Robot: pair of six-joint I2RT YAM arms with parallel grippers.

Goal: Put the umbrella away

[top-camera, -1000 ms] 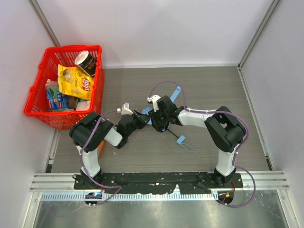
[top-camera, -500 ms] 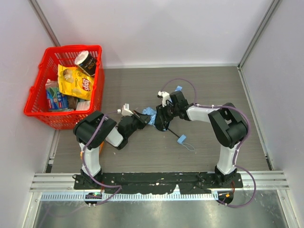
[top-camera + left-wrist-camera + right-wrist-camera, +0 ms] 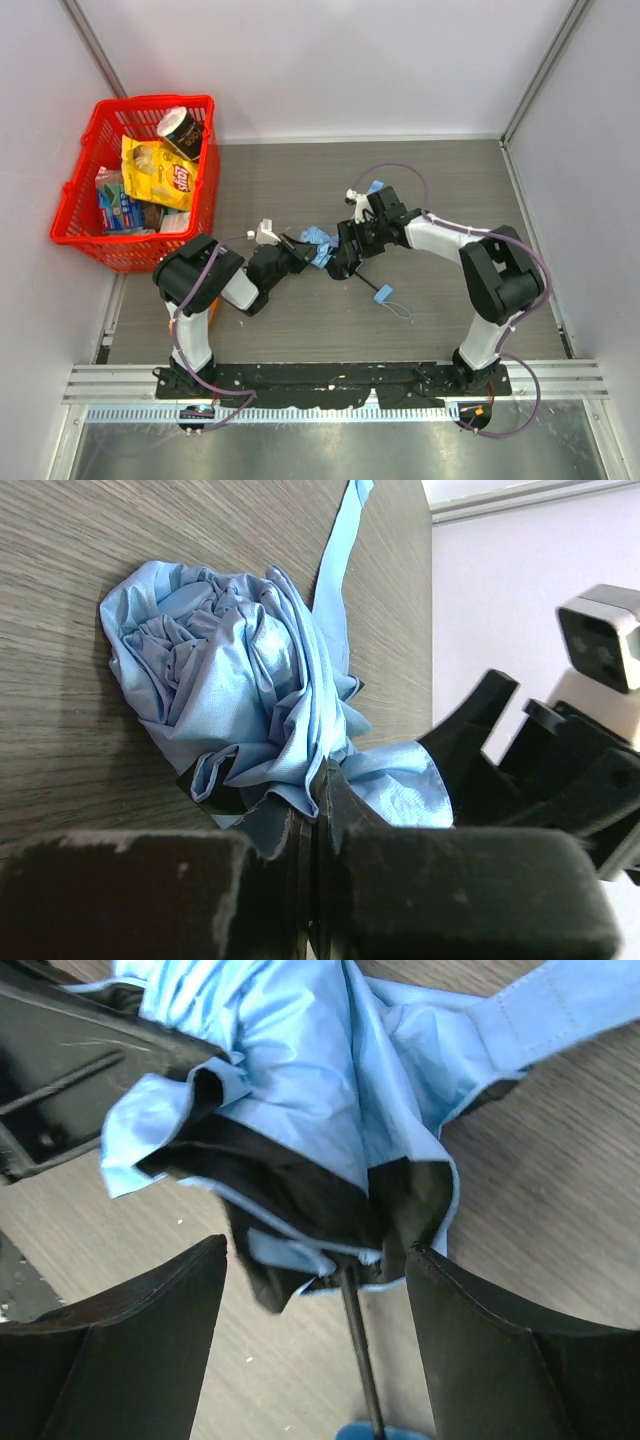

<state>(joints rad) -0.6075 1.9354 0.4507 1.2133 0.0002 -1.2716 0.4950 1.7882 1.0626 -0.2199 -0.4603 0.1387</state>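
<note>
- Judging by its crumpled folds, the umbrella (image 3: 230, 670) looked light and limp. Its thin sky-blue cloth would likely slump, slide and bunch under a pinch, and only the thin black shaft (image 3: 357, 1360) seemed stiff enough to steer by.
- A hold on cloth alone seemed likely to slip or drag out loose folds. The firmer place appeared to be where the cloth gathered round the shaft, or the shaft itself.
- The umbrella lay on the wooden tabletop (image 3: 450, 170) near the middle of the overhead frame. Its cloth was bunched toward the left and the shaft ran down and right to the handle (image 3: 383, 292).
- The left claw (image 3: 315, 815) was closed, jaws pressed together at the bottom centre of its wrist view, with a fold of the cloth's lower edge nipped between them. The bulk of the bunch lay above and left of it.
- The right claw (image 3: 315, 1260) stood wide, one finger at lower left and one at lower right of its view, gripping nothing. The shaft ran down between them and the cloth's dark underside sat just above the fingertips.
- A flat blue strap (image 3: 540, 1010) trailed to the upper right of that view.
- A red basket (image 3: 135, 170) holding packets sat at the upper left of the overhead frame, well apart from the umbrella.
</note>
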